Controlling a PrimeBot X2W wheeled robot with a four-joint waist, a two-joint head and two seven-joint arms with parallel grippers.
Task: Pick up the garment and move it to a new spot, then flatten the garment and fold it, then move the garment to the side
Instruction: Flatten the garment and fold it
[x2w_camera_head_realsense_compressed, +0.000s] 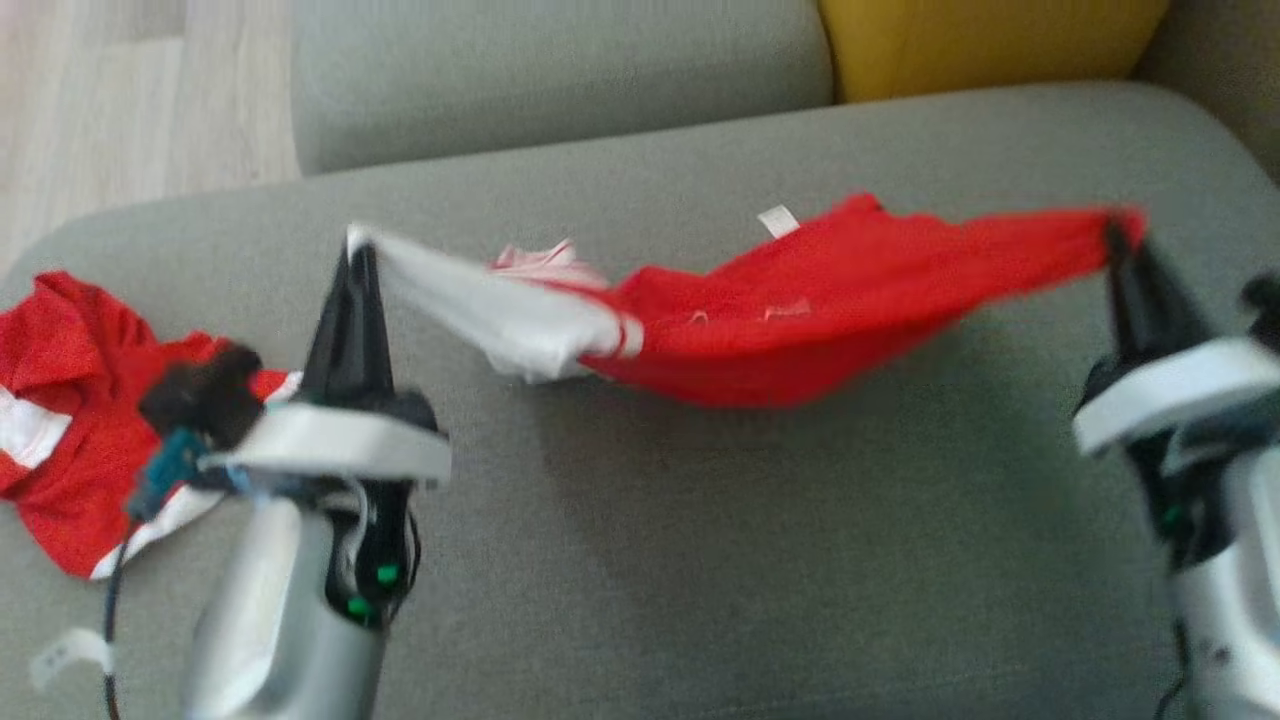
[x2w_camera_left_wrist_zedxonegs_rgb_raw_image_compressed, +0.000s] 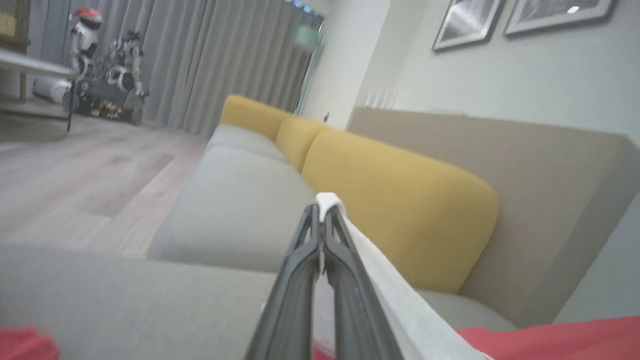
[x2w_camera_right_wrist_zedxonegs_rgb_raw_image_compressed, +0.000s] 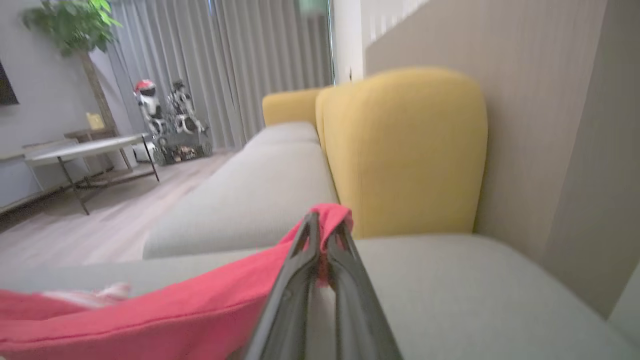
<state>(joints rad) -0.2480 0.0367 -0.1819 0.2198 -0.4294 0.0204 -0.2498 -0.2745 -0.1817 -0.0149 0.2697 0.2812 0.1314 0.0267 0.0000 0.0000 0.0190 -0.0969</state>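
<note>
Lower left of the head view, nearest: left gripper (x2w_camera_head_realsense_compressed: 358, 250), jaws pressed fully together on the white end of the red-and-white fabric garment (x2w_camera_head_realsense_compressed: 800, 320). The left wrist view shows white cloth pinched right at the tips. Lower right: right gripper (x2w_camera_head_realsense_compressed: 1115, 235), jaws likewise shut, clamping a bunched red edge of the same garment; the right wrist view shows red cloth wrapped over the tips. The garment hangs stretched between the two grippers above the grey fabric sofa seat (x2w_camera_head_realsense_compressed: 700, 560), white part toward the left, red part toward the right, sagging in the middle over its shadow. Cannot tell whether its lowest fold touches the seat; frames are motion-blurred. A small white label (x2w_camera_head_realsense_compressed: 778, 220) stands up from the upper red edge. Farther left on the seat lies a second crumpled red garment with white bands (x2w_camera_head_realsense_compressed: 70, 400), partly behind the left arm and apart from the held one. Beyond the seat: another grey seat section (x2w_camera_head_realsense_compressed: 560, 70) and a mustard-yellow back cushion (x2w_camera_head_realsense_compressed: 990, 40), with pale wood floor (x2w_camera_head_realsense_compressed: 100, 100) at upper left. Far background in the wrist views: grey pleated curtains (x2w_camera_right_wrist_zedxonegs_rgb_raw_image_compressed: 225, 60), a small white robot figure with a red helmet (x2w_camera_right_wrist_zedxonegs_rgb_raw_image_compressed: 146, 97), a green potted plant (x2w_camera_right_wrist_zedxonegs_rgb_raw_image_compressed: 70, 20) and framed pictures (x2w_camera_left_wrist_zedxonegs_rgb_raw_image_compressed: 470, 20) on the wall.
</note>
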